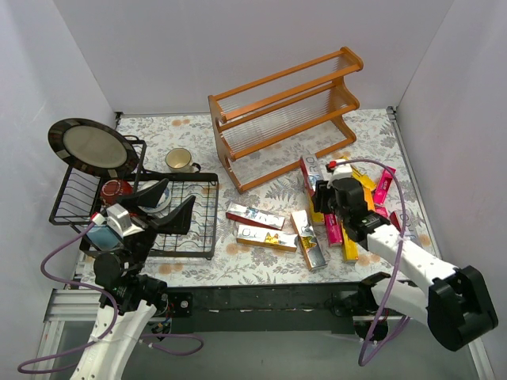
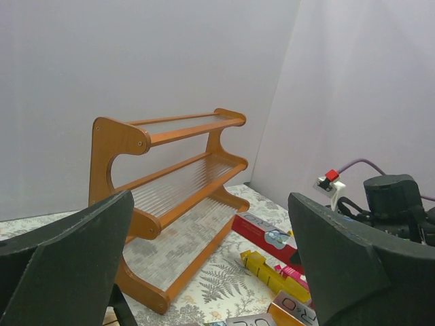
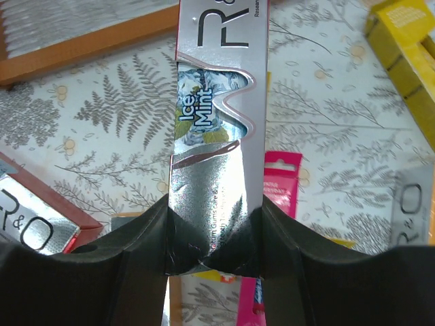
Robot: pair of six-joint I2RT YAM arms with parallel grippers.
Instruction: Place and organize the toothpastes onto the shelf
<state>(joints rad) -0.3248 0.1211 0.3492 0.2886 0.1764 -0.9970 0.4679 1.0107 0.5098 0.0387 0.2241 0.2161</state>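
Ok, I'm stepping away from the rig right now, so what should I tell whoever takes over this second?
The left gripper is open and holds nothing. It hangs above the black dish rack, facing the shelf.
The right gripper is shut on a silver Ice Mint carton at the pile on the table's right side. I cannot tell whether the carton is lifted.
Three more cartons lie flat mid-table in front of the shelf.
Done: nothing; all three tiers of the shelf are bare.
Left: shelve the held carton, then every other one, neatly lined up.
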